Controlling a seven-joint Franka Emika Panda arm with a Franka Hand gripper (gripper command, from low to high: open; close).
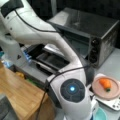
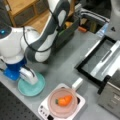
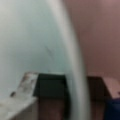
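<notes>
My gripper point(image 2: 29, 76) is down on the teal plate point(image 2: 37, 88), at a front view's bottom left; can't tell if my fingers are parted or closed, and the wrist view shows only the plate's pale surface and rim point(image 3: 75, 62) up close. The carrot point(image 2: 65, 100) lies well apart, to a front view's right, in the pink bowl point(image 2: 53, 106) on the white scale point(image 2: 45, 110), long axis near level, green end toward a front view's left. Toaster oven point(image 1: 100, 35) door is open.

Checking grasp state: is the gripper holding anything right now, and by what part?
Cannot be told. In a front view the gripper sits low over the teal plate, at its rim. No grip is visible. The carrot lies apart on the pink plate.
</notes>
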